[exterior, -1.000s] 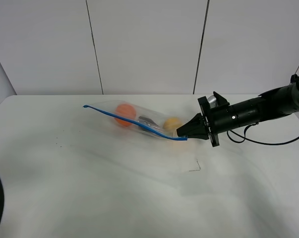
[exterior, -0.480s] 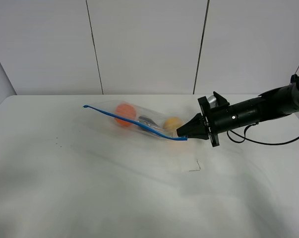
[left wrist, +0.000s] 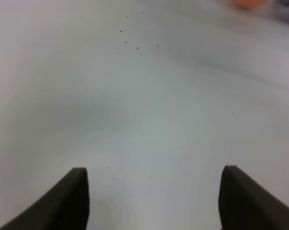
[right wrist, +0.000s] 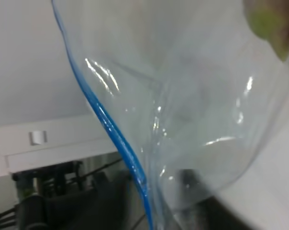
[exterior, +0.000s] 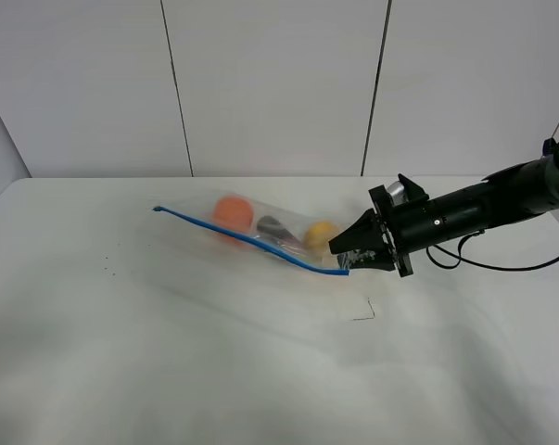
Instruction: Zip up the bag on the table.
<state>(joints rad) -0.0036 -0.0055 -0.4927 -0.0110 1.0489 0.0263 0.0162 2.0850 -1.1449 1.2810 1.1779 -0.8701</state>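
Observation:
The clear bag (exterior: 260,232) lies on the white table (exterior: 168,352), with its blue zipper strip (exterior: 242,239) along the near edge. An orange (exterior: 231,213), a dark eggplant (exterior: 273,227) and a yellow pear (exterior: 322,232) show through it. My right gripper (exterior: 342,260) is opening on the bag's right end at the zipper tip and is letting that end go slightly off the table. The right wrist view shows the crinkly plastic (right wrist: 197,110) and the strip (right wrist: 116,136) up close. My left gripper (left wrist: 156,201) is open and empty over bare table, out of the exterior view.
A small dark mark (exterior: 362,313) lies on the table in front of the right gripper. Tiny specks (exterior: 107,271) dot the table's left part. A panelled wall (exterior: 279,83) stands behind the table. An orange blur (left wrist: 249,4) sits at the left wrist view's far edge.
The right gripper has begun to open, and the bag's zipper strip has dropped lower. A dark cable at the lower left edge has left the exterior view.

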